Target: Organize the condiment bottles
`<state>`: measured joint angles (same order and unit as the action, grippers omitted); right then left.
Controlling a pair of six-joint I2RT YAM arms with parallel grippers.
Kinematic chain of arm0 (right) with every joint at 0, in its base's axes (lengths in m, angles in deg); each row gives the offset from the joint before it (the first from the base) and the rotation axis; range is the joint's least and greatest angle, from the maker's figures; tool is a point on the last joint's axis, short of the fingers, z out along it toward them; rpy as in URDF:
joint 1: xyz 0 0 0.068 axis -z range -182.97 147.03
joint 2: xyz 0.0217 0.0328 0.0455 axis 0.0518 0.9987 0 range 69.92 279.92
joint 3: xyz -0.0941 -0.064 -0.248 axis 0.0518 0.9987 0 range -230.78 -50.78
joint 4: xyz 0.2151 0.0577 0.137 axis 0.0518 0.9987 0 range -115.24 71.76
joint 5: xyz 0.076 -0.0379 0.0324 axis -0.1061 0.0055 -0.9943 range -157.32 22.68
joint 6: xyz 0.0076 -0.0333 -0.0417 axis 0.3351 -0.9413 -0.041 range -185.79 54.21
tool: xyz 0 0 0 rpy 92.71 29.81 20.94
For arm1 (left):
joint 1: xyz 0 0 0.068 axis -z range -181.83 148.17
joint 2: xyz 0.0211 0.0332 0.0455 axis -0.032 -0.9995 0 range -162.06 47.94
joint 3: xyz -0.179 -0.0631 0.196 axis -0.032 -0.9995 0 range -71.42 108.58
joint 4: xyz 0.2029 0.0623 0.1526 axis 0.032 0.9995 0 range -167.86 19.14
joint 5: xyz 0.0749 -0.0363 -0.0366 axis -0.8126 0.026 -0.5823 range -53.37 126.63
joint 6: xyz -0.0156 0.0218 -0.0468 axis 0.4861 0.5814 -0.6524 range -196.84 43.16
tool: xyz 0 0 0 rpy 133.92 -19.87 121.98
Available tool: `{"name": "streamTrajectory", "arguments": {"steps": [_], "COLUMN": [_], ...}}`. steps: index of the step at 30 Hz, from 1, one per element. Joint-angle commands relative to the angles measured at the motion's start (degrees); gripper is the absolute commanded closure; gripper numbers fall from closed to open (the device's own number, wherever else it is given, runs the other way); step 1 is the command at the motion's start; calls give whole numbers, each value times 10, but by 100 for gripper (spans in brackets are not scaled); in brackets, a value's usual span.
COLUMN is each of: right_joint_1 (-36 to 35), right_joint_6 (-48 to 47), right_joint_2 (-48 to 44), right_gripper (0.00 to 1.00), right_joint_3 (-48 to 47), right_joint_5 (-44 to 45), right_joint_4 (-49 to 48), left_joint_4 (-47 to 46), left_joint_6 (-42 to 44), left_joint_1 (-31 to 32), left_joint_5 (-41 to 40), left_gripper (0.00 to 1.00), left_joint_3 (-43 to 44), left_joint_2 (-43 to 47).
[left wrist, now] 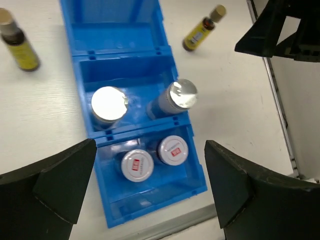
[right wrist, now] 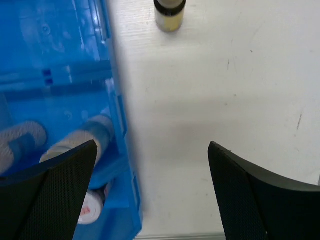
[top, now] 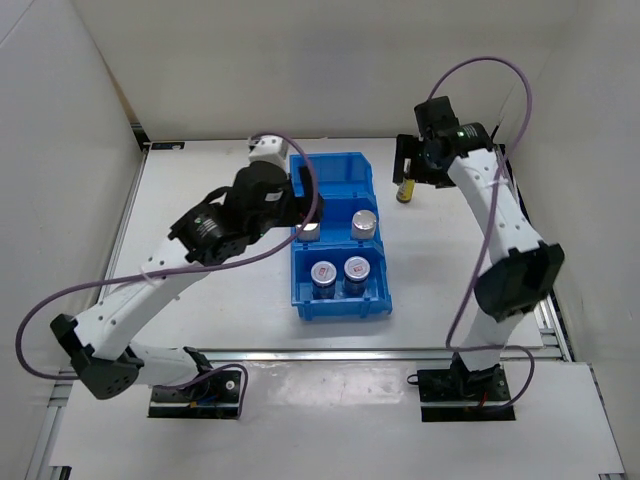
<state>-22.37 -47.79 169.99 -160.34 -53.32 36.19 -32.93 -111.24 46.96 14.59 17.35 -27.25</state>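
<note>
The blue bin (top: 340,170) sits mid-table. Its middle compartment holds two white, silver-capped cylinders (left wrist: 109,104) (left wrist: 182,94). Two red-marked jars (left wrist: 136,165) (left wrist: 173,149) stand in the near compartment, and the far compartment is bare. One amber bottle (left wrist: 17,45) stands on the table left of the bin; the other amber bottle (top: 405,190) (right wrist: 170,12) is to its right. My left gripper (left wrist: 150,175) hovers open above the bin's near end, holding nothing. My right gripper (top: 410,165) (right wrist: 150,180) is open over the table beside the bin, just in front of the right amber bottle.
White enclosure walls ring the table on the left, back and right. A metal rail (left wrist: 280,100) runs along the table's right edge. My right gripper's dark body (left wrist: 280,30) shows at the top right of the left wrist view.
</note>
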Motion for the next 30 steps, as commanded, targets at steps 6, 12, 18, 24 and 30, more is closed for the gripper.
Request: {"name": "streamTrajectory", "arguments": {"steps": [6, 12, 18, 24, 30], "right_joint_1": [45, 71, 83, 83, 83], "right_joint_6": [-50, -50, -50, -50, -62], "right_joint_2": [160, 234, 277, 301, 312], "right_gripper": [9, 9, 19, 24, 29], "right_joint_3": [-153, -231, -278, -278, -278], "right_joint_5": [-32, -37, -65, -89, -89], "right_joint_4": [-10, -15, -20, -37, -49], "left_joint_4": [41, 47, 58, 58, 63], "left_joint_6": [3, 25, 30, 35, 30], "left_joint_1": [-84, -120, -130, -135, -136], "left_joint_5": [-23, -5, 23, 24, 29], "left_gripper": [0, 0, 0, 0, 0], "left_joint_3": [-119, -136, -124, -119, -119], "left_joint_2": [74, 77, 46, 29, 29]}}
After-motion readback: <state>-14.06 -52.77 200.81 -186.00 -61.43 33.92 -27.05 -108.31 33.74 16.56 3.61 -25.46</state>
